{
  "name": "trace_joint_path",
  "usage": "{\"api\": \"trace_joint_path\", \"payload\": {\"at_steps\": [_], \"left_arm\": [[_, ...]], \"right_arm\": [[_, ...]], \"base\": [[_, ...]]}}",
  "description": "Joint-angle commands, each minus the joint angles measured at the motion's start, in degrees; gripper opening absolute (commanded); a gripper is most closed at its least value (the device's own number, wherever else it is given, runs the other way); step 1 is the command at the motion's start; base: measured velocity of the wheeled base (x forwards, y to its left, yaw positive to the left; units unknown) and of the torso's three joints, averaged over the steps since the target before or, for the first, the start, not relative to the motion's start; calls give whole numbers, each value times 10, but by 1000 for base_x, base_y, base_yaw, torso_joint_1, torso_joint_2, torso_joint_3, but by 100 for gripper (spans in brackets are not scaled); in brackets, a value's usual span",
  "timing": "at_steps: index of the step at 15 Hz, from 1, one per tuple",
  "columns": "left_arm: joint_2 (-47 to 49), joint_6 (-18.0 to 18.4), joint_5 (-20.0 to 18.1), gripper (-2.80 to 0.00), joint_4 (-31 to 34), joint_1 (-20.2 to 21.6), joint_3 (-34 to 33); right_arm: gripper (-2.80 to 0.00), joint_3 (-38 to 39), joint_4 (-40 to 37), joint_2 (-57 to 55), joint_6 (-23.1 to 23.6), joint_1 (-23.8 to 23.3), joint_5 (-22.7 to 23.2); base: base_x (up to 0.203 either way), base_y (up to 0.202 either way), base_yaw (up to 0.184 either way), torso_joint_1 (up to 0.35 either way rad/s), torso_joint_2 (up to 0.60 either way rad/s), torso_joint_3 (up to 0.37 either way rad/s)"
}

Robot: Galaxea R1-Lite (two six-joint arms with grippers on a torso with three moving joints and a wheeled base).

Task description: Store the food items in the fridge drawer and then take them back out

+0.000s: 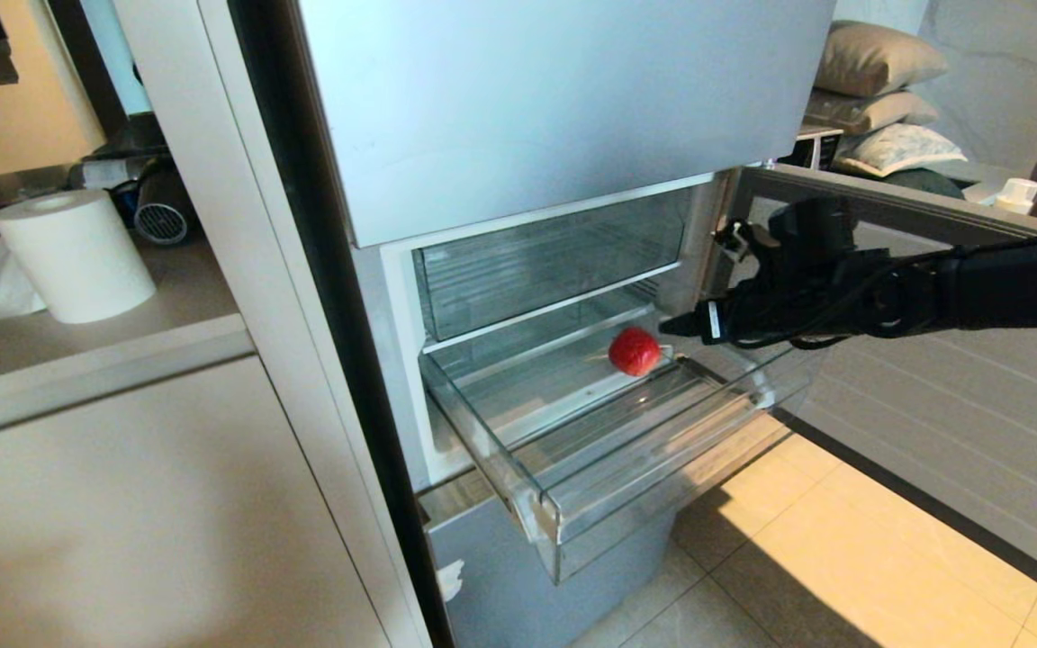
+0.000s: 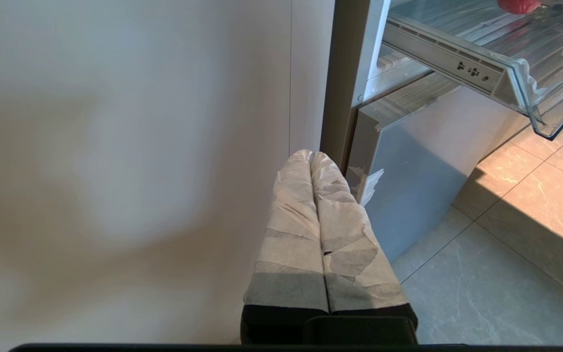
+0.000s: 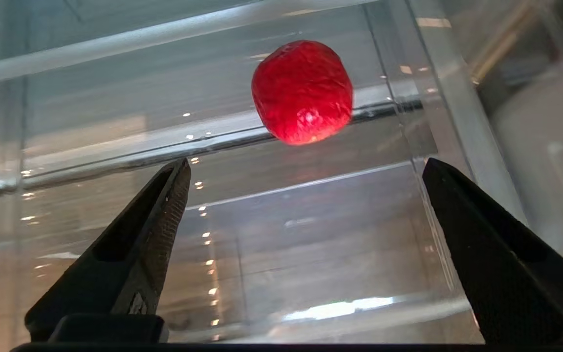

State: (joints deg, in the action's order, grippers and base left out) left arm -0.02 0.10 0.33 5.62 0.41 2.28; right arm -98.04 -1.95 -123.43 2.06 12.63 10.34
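One round glossy red food item (image 1: 634,351) (image 3: 302,93) lies on the floor of the clear fridge drawer (image 1: 554,513) (image 3: 311,234), which is pulled out of the pale blue-grey fridge (image 1: 554,108). My right gripper (image 1: 679,324) (image 3: 307,164) reaches in from the drawer's right side, open, just short of the food item, with nothing between its black fingers (image 3: 164,210). My left gripper (image 2: 311,156), wrapped in white tape, is shut and empty, parked low beside the white cabinet. Its view catches the drawer's corner (image 2: 530,83) and an edge of the red food item (image 2: 518,5).
A second clear bin (image 1: 545,261) sits above the drawer inside the fridge. The compartment's open door (image 1: 933,378) stands to the right behind my arm. A paper roll (image 1: 77,256) sits on the white cabinet (image 1: 122,504) on the left. Tiled floor (image 1: 843,558) lies below.
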Motion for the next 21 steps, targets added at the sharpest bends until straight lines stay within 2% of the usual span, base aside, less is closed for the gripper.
{"api": "trace_joint_path", "payload": {"at_steps": [1,6,9,13,18,20,21], "left_arm": [[0,0,0,-280,0,0,0],[0,1,0,-280,0,0,0],[0,0,0,-280,0,0,0],[0,0,0,-280,1,0,0],[0,1,0,-280,1,0,0],[0,1,0,-280,0,0,0],[0,0,0,-280,0,0,0]], "right_arm": [[0,-12,-1,-20,1,3,1],[0,30,0,24,-1,16,1],[0,113,-1,173,-2,34,-13],[0,321,-1,451,-2,49,-50],[0,618,-2,789,-12,50,-124],[0,723,-2,889,-30,47,-183],[0,754,-2,925,-37,45,-227]], "base": [[0,0,0,0,0,0],[0,0,0,0,0,0],[0,0,0,0,0,0],[0,0,0,0,0,0],[0,0,0,0,0,0],[0,0,0,0,0,0],[0,0,0,0,0,0]]}}
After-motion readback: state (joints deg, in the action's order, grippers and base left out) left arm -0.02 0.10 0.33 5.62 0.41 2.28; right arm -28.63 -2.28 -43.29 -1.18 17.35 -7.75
